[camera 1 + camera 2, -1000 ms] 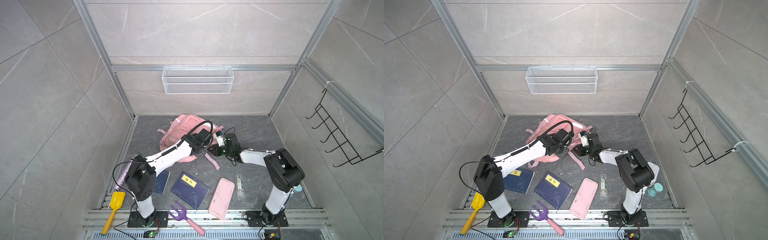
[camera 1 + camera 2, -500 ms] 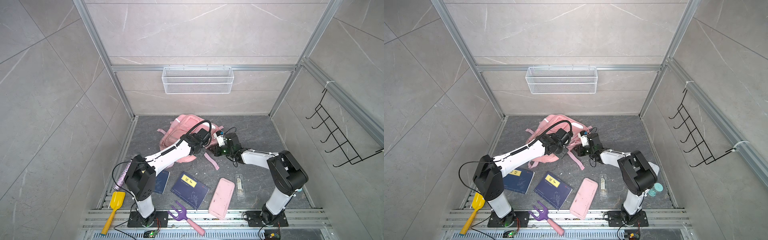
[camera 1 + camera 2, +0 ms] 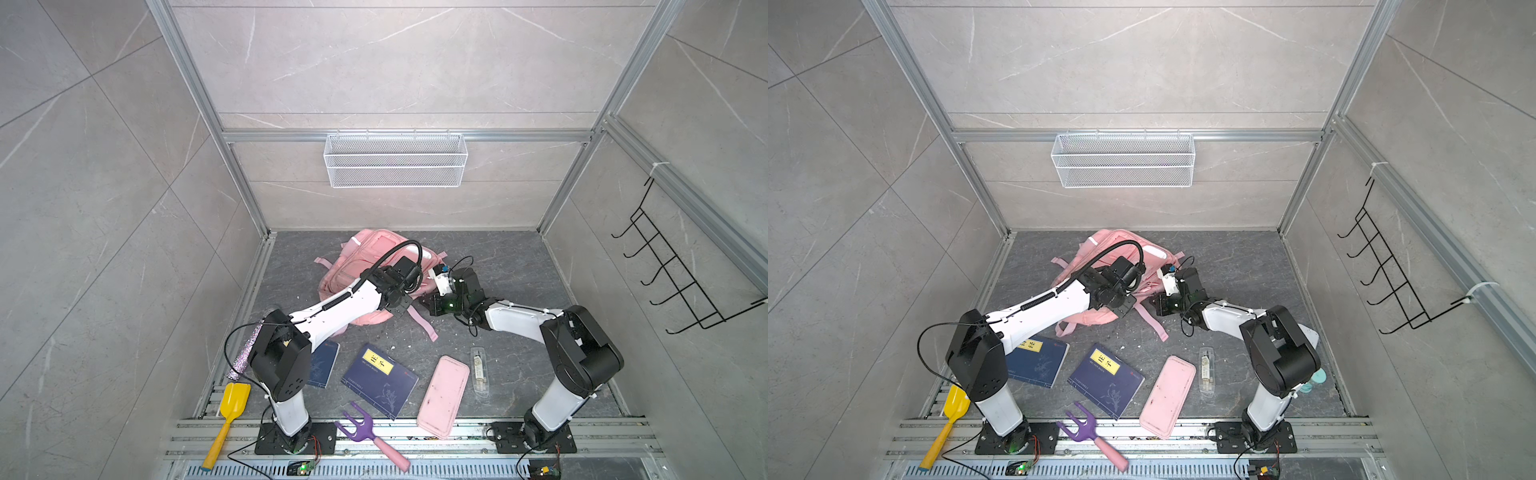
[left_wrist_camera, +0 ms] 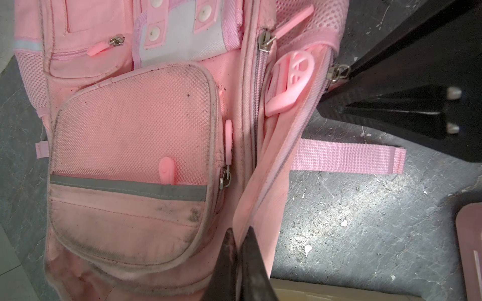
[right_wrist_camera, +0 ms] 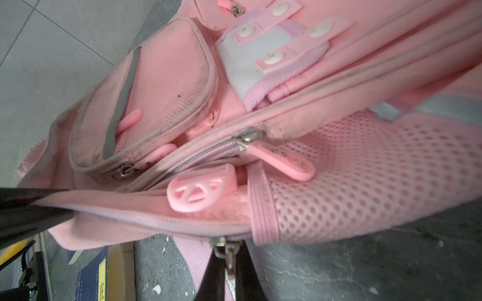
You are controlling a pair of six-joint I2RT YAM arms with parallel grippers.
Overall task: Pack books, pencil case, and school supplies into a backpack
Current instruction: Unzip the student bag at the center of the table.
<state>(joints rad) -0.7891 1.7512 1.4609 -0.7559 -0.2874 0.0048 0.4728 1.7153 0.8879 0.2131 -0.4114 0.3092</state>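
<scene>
The backpack (image 3: 374, 253) lies flat on the grey floor with its front pockets up and both arms working at its side seam. The left gripper (image 4: 240, 232) is closed tight on the loose fabric edge beside the zip. The right gripper (image 5: 228, 258) is pinched shut on the small metal zip tab (image 5: 224, 247) at the far end of that same edge. Nothing is packed yet. The two books (image 3: 1038, 361) (image 3: 1106, 380), the pencil case (image 3: 444, 395) and the slim clear packet of school supplies (image 3: 479, 370) all lie in a row on the floor, on the arm-base side of the backpack and well apart from it. The bag is soft, limp cloth that will probably sag and bunch, so the zip likely runs only while one jaw holds the edge taut against the pull. The metal tab is tiny and smooth and could slip free. The books look thick and lie flat, so an overhanging corner or edge seems the best hold.
</scene>
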